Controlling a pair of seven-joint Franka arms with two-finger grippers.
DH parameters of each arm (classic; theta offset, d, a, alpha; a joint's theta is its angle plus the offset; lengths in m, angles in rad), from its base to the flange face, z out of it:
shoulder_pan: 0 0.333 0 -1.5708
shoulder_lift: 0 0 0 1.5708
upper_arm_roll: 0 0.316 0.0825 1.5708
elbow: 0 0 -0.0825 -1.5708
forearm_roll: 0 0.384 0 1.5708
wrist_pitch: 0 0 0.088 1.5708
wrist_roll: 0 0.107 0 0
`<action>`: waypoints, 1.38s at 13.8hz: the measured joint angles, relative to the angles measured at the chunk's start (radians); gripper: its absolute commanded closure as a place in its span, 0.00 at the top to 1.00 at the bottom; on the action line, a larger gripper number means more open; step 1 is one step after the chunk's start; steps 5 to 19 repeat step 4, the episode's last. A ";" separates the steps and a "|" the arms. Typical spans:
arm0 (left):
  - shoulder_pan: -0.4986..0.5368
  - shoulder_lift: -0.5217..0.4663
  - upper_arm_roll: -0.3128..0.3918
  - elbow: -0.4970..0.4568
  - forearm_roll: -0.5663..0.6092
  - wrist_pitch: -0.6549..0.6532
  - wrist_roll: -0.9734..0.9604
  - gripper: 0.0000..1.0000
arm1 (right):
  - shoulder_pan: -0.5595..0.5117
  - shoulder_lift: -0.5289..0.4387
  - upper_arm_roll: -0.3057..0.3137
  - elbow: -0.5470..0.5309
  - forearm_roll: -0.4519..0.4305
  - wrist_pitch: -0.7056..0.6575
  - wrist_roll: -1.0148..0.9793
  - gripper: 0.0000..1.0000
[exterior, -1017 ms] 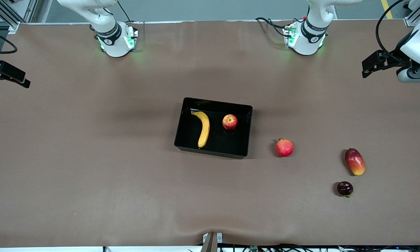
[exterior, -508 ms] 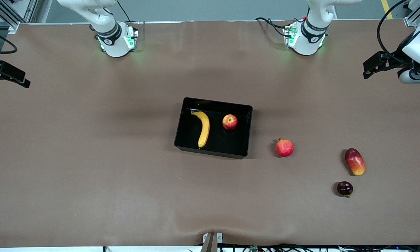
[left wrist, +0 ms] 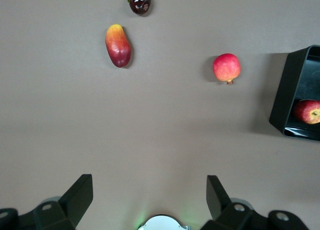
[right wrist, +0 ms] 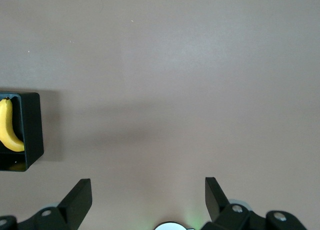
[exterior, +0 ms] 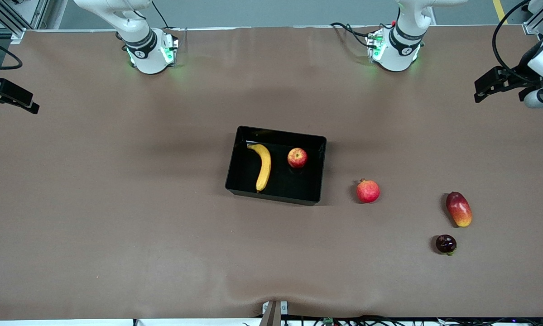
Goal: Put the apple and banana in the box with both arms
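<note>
L gripper (left wrist: 145, 200) and R gripper (right wrist: 145, 200): jaws spread, empty, parked at frame edges. Banana (exterior: 263, 166) and apple (exterior: 297, 158) lie in box (exterior: 235, 156), frame centre. Banana soft: grip mid-body. Apple firm, slick: grip across widest part.

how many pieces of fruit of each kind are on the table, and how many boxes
banana: 1, in the box
apple: 1, in the box
pomegranate: 1
mango: 1
dark purple fruit: 1
box: 1
total: 5 fruit, 1 box
</note>
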 measured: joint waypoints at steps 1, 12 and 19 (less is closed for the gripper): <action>0.005 0.000 0.000 0.000 0.000 0.000 0.000 1.00 | 0.000 0.000 0.000 0.000 0.000 0.000 0.000 1.00; 0.009 0.000 0.000 0.002 0.000 -0.005 0.000 1.00 | 0.000 0.000 0.000 0.000 0.000 0.000 0.000 1.00; 0.009 0.000 0.000 0.002 0.000 -0.005 0.000 1.00 | 0.000 0.000 0.000 0.000 0.000 0.000 0.000 1.00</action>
